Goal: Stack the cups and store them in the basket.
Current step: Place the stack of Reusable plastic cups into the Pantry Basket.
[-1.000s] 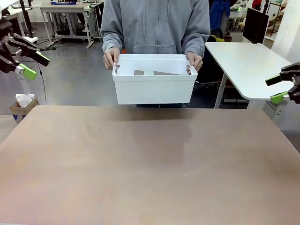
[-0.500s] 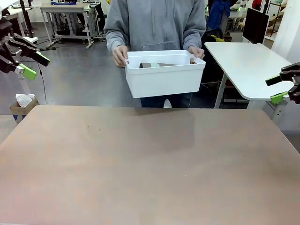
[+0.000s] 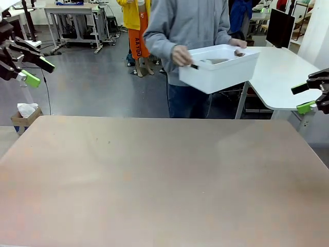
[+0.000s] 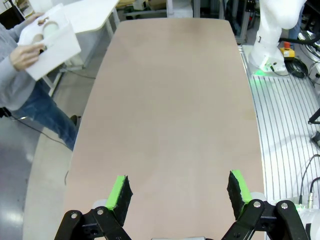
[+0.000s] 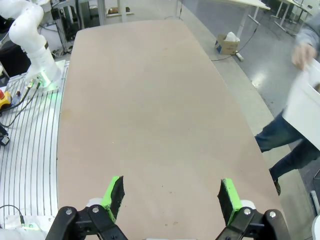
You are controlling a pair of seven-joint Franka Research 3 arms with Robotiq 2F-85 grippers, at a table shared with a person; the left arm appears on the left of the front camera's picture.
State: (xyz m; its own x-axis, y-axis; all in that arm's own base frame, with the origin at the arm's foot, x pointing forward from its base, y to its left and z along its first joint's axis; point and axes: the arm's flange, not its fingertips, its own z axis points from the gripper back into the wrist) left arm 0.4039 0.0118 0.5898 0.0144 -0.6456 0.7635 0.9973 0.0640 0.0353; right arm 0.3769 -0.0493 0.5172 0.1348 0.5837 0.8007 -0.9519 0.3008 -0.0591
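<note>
A person beyond the table's far edge holds the white basket (image 3: 218,69) in both hands, tilted, up in the air at the right of centre. Inside it I make out parts of cups (image 3: 238,53), one brown, one pale. In the left wrist view the basket (image 4: 52,42) is at the top left with round cup shapes in it. In the right wrist view the basket (image 5: 306,102) is blurred at the right edge. My left gripper (image 3: 40,72) hangs open at the far left, high above the table. At the far right my right gripper (image 3: 302,98) is open too. Both wrist views show wide open, empty fingers, left gripper (image 4: 179,190) and right gripper (image 5: 171,195).
The brown table (image 3: 164,175) lies bare in front of me. A white side table (image 3: 280,67) stands behind it at the right, close to the basket. A cardboard box (image 3: 23,114) sits on the floor at the left. The arm bases (image 4: 274,30) (image 5: 31,40) stand at the near side.
The person has lifted the basket from above the table's far edge and swung it to the right, turning toward the side table. Neither gripper has moved.
</note>
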